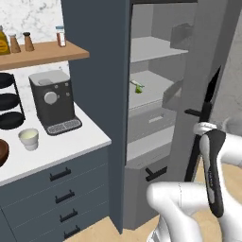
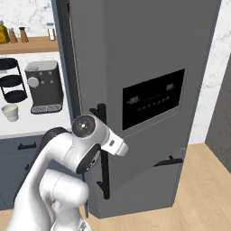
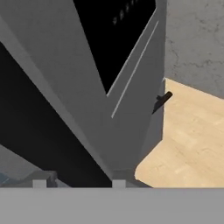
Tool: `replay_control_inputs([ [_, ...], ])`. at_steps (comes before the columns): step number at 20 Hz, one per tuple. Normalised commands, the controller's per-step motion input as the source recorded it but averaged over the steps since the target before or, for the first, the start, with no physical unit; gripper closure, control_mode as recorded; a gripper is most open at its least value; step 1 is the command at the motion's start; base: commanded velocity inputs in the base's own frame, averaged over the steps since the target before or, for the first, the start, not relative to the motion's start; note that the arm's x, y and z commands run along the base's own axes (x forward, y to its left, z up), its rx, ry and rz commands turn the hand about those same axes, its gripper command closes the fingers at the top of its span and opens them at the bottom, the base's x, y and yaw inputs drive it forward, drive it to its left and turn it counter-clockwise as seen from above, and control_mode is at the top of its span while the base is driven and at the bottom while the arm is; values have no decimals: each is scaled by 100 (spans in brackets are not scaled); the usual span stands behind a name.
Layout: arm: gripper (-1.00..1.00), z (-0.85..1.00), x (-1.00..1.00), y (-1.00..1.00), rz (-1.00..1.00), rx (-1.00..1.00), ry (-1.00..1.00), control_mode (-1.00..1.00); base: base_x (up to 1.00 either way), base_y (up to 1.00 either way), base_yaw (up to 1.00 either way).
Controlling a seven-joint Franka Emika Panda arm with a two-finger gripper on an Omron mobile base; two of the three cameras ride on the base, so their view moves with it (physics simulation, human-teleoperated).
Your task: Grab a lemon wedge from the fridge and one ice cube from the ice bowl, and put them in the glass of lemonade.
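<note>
With its door swung open, the fridge (image 1: 101, 71) shows light grey shelves in the left base view, and the lemon wedge (image 1: 137, 87) lies on the middle shelf, at about 12 o'clock from the picture's centre. It is a tiny yellow-green piece, resting near the shelf's left front part.

Along the counter (image 1: 71, 142) at 9 o'clock stands the glass of lemonade (image 1: 29, 139), just in front of the coffee machine (image 1: 52, 100); the ice bowl (image 1: 2, 153) peeks in at the left edge beside it, its contents not visible.

From the hand view, the gripper (image 3: 78, 183) faces the outer face of the open fridge door (image 3: 127, 87), with the black display panel (image 3: 113, 39) at 12 o'clock and wooden floor (image 3: 188, 140) at 3 o'clock. Only the two fingertip stubs (image 3: 39, 183) show at 6 o'clock, set apart with the door's black handle between them; how wide they truly stand I cannot tell. The wedge is well apart from the pincer, inside the fridge on the far side of the door.
</note>
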Motion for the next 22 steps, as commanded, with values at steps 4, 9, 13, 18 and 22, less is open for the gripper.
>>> replay_control_inputs([
  [4, 100, 0, -36, -100, -15, 10, -3, -100, 0, 0, 0],
  [9, -100, 9, -22, -100, -27, 16, 1, -100, 0, 0, 0],
  [13, -100, 32, -19, -59, -24, 9, 2, -100, 0, 0, 0],
  [18, -100, 68, -78, -2, -4, 1, -8, -100, 0, 0, 0],
  [22, -100, 78, -85, 19, 0, -1, -17, -100, 0, 0, 0],
])
